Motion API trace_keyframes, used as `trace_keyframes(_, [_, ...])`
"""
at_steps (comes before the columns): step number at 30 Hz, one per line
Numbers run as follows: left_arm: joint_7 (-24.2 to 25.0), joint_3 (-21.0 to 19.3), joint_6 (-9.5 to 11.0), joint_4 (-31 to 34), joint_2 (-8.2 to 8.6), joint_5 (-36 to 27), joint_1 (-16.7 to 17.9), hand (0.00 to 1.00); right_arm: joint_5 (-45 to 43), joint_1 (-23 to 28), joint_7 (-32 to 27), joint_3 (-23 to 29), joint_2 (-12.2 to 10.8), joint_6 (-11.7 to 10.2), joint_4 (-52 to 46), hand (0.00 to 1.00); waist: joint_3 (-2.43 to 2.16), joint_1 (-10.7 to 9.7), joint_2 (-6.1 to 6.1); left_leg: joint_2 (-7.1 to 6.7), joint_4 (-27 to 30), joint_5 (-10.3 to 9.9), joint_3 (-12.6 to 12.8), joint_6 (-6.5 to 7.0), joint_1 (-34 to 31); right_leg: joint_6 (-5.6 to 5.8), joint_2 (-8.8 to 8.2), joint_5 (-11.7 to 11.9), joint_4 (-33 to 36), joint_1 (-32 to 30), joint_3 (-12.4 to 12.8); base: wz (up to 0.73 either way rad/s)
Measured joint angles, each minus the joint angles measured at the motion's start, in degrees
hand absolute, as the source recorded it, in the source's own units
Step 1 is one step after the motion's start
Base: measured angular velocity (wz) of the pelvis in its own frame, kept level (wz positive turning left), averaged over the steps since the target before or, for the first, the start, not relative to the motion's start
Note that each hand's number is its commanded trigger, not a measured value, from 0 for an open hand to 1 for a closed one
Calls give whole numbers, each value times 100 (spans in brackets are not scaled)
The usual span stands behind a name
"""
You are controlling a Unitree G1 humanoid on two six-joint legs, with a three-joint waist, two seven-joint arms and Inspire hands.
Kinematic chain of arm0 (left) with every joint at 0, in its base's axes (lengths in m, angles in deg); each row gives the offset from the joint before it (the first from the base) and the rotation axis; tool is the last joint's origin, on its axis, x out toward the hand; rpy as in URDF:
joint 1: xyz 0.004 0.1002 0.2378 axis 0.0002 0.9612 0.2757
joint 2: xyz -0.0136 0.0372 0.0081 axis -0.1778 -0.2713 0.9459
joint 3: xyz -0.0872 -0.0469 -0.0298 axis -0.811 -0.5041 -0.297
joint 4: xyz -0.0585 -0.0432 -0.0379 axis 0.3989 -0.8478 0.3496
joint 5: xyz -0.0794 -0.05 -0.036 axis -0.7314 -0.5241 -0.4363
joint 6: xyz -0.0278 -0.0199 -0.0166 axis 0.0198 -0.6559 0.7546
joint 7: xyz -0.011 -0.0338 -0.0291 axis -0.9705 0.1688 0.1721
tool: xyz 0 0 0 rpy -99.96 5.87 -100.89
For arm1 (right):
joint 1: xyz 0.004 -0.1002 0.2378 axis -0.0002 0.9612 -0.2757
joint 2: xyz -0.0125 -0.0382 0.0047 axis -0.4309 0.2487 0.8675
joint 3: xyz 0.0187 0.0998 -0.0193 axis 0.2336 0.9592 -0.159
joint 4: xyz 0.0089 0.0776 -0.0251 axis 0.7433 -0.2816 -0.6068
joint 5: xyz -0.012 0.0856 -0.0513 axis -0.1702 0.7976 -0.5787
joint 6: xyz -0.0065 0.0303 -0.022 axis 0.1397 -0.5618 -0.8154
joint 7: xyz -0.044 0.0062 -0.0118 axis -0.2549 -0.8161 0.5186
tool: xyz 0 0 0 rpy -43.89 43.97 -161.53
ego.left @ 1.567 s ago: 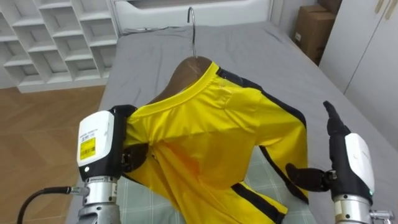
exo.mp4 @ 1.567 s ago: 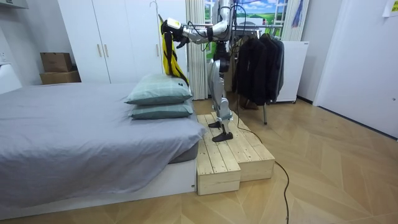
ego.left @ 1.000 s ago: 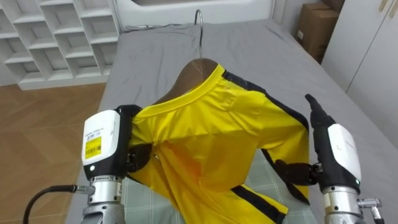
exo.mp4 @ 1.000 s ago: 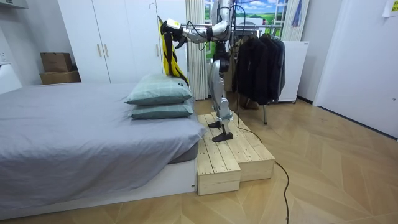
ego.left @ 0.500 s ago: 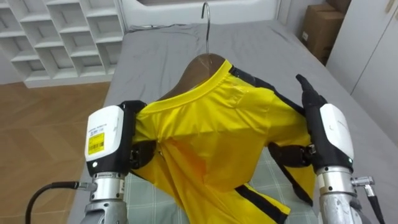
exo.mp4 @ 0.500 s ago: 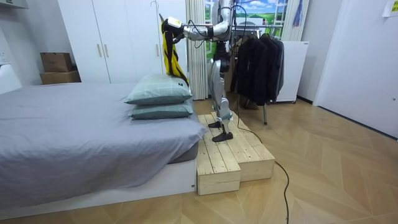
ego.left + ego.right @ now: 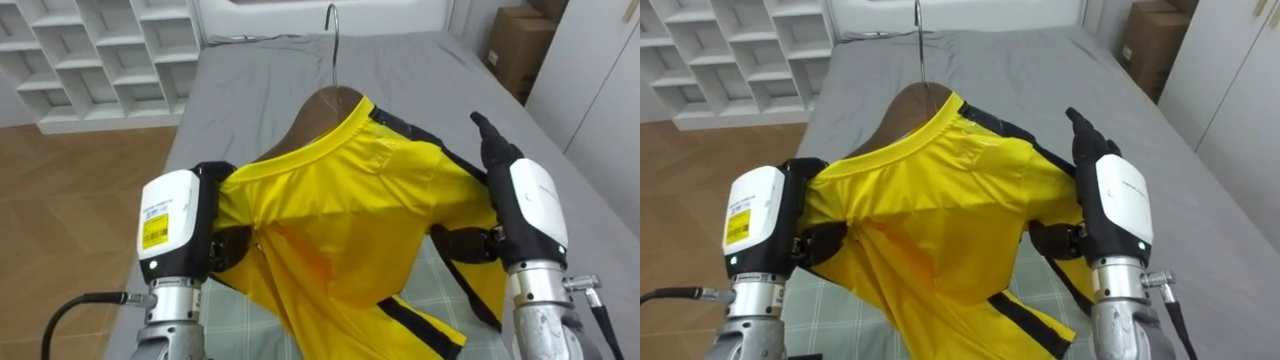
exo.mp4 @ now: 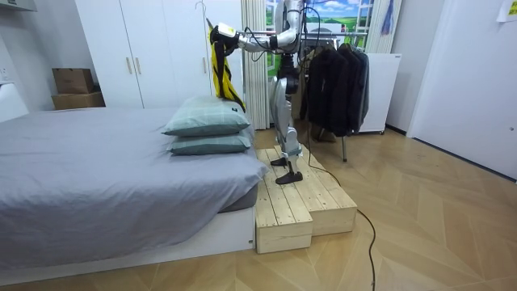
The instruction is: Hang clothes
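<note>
Over the bed (image 7: 420,70) the yellow shirt (image 7: 340,220) sits between the flat right hand (image 7: 530,205) and the left hand (image 7: 175,225), hold unclear.

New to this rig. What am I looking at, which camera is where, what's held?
A two-legged humanoid with two five-fingered hands. Two pictures come from its head camera, looking down; one from a camera standing in the room. It stands on a wooden platform beside a grey bed, a rack of dark clothes behind it. Its left hand grips one shoulder of a yellow shirt on a wooden hanger, above the pillows. Its right hand is open, fingers straight, at the other shoulder.
</note>
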Motion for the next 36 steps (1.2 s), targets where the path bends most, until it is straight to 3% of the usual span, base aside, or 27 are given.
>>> trace_keyframes(11, [112,11,63,72,-8,576,-1,100,-684,3,1,-67,15,0,12,0,2,131,-52,-3,0,0,6,0,-1,1,-2,-1,-15,-5,10,0])
trace_keyframes(32, [251,86,154,376,24,988,-14,100,-883,-36,250,-113,70,-3,169,0,48,148,-136,-5,9,0,-25,0,-21,1,-7,-1,-12,-1,-21,0])
trace_keyframes(36, [388,79,154,425,12,1200,-154,100,-907,-80,242,-105,70,-16,279,0,51,163,-155,-6,35,1,-100,0,-104,1,-8,0,-6,-53,-71,7])
